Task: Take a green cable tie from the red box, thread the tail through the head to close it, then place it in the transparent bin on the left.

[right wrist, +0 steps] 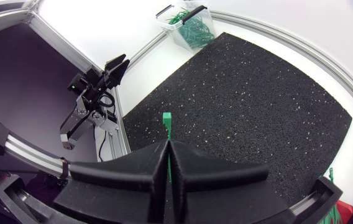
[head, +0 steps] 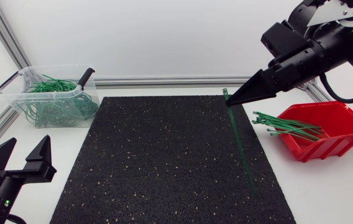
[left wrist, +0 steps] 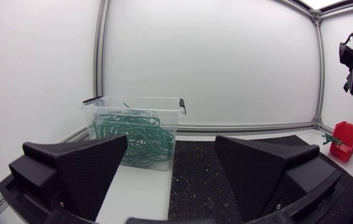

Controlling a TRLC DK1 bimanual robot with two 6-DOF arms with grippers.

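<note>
One green cable tie (head: 239,144) hangs over the black mat (head: 164,162), pinched by the right gripper (head: 230,102); left gripper (head: 27,147) spread wide. One red box (head: 345,133), one clear bin (head: 16,101)

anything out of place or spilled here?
Nothing spilled. Only oddity: the loose ties in the red box stick out over its rim toward the mat. The right gripper is shut on one cable tie just under its head; the tail hangs straight down.
</note>
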